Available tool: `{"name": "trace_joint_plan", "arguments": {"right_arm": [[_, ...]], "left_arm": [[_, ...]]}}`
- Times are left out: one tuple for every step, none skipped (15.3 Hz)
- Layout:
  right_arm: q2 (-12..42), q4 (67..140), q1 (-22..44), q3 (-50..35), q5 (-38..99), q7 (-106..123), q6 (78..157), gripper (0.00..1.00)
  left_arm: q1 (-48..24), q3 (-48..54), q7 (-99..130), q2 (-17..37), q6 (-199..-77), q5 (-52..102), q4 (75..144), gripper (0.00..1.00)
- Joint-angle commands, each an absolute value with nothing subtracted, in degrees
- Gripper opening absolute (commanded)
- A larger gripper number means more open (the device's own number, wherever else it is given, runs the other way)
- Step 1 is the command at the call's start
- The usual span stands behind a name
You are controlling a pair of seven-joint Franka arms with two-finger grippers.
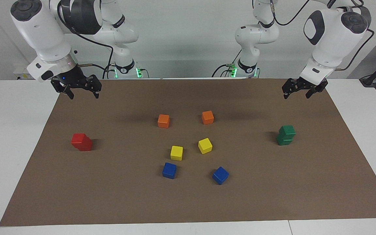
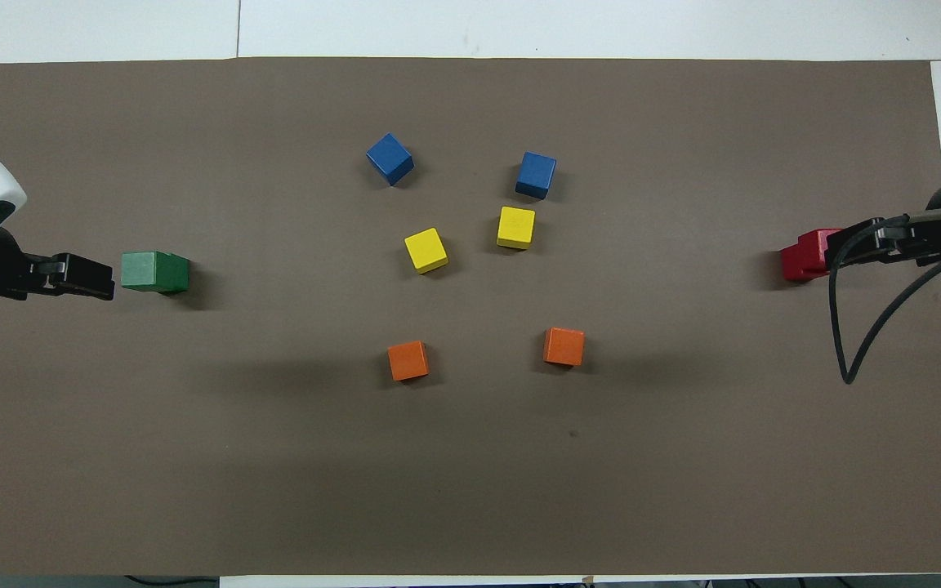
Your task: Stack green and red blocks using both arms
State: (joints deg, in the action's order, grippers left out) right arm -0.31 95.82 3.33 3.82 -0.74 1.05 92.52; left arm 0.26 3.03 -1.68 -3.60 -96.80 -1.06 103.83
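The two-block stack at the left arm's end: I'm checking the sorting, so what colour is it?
Dark green, both blocks of the stack; the facing view shows it best.

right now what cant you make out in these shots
- Overhead view: right hand covers part of the red stack.
- Overhead view: the green stack's lower block lies almost wholly under the upper one.
- Overhead view: both arms are cut off by the side edges.
- Facing view: how squarely the red stack's blocks sit.

White table [image 1: 18, 137] under a brown mat [image 1: 188, 202]; on the mat, 2 orange cubes [image 1: 163, 120], 2 yellow cubes [image 1: 176, 152], 2 blue cubes [image 1: 169, 170], red stack [image 1: 81, 142], green stack [image 1: 286, 135]
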Motion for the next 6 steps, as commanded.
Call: {"name": "trace_joint_plan", "arguments": {"right_arm": [[-0.4, 95.7, 3.3, 4.2, -1.2, 2.0, 93.2, 1.00], [-0.4, 95.7, 3.3, 4.2, -1.2, 2.0, 93.2, 1.00], [-0.4, 95.7, 3.3, 4.2, -1.2, 2.0, 93.2, 1.00], [-0.4, 95.7, 3.3, 4.2, -1.3, 2.0, 93.2, 1.00], [-0.4, 95.7, 3.3, 4.2, -1.3, 2.0, 93.2, 1.00], [-0.4, 95.7, 3.3, 4.2, -1.3, 2.0, 93.2, 1.00]], "left_arm": [[-1.0, 2.1, -1.0, -4.7, -96.3, -1.4, 104.9, 1.00], [-1.1, 2.1, -1.0, -4.7, -96.2, -1.4, 104.7, 1.00], [-1.7, 2.0, -0.9, -4.7, -96.1, -1.4, 104.6, 1.00], [-1.7, 2.0, -0.8, -4.7, -96.2, -1.4, 104.6, 1.00], [-1.8, 2.0, -0.8, -4.7, -96.2, -1.3, 104.4, 1.00], [-1.8, 2.1, -0.8, -4.7, -96.2, -1.3, 104.1, 1.00]]}}
